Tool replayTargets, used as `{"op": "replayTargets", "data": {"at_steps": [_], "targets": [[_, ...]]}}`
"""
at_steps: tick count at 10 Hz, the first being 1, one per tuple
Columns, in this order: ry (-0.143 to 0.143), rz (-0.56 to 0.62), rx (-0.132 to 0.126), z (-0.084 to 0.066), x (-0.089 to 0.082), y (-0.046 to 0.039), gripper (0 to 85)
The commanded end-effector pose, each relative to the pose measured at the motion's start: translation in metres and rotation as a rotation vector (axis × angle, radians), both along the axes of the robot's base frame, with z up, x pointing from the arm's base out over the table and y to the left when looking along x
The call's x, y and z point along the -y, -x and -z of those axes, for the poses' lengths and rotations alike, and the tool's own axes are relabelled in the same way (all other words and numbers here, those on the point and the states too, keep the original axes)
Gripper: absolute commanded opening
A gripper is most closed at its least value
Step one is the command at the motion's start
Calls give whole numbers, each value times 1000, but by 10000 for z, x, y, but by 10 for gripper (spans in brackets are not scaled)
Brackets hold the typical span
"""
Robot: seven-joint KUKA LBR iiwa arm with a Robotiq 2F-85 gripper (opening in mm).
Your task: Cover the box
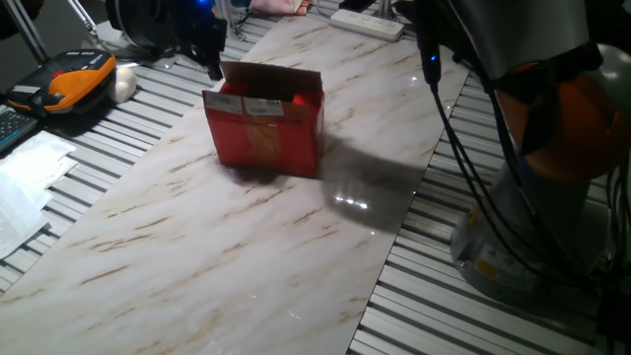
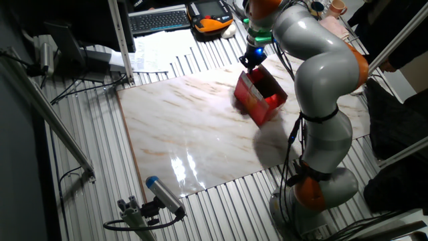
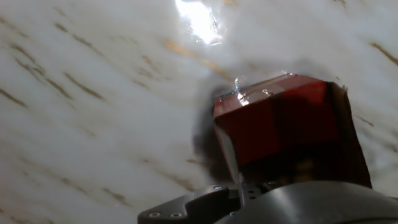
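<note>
Box: small, red, cardboard; upright on the marble-patterned bench, toward its far end; top open, brown flap raised at the back edge; white labels along the upper front, faded gold print below.
Box from the hand view: red wall in shadow, directly beneath the camera, glare on the near corner.
Tool: dark, with a blue light above it; at the box's upper rear edge by the raised flap; finger spacing and contact impossible to tell.
Arm: grey with orange joints, arching over from a base beside the bench.
Surroundings: power strip past the far end; orange-and-black handheld device on the slatted top to the side; keyboard behind.
</note>
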State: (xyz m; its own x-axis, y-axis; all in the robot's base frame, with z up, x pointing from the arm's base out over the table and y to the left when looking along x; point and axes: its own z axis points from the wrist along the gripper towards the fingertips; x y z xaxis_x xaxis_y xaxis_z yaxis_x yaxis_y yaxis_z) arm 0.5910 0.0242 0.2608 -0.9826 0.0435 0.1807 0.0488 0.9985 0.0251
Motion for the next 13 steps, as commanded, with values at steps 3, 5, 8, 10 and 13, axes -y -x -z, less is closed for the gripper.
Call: {"op": "replayTargets", "data": {"at_steps": [3, 5, 8, 10, 13], "targets": [[61, 4, 43, 94, -189, 116, 0], [47, -19, 65, 248, -83, 129, 0], [11, -41, 116, 527, 120, 124, 0], [11, -46, 117, 533, 128, 102, 0], [12, -52, 113, 475, 157, 63, 0]]}}
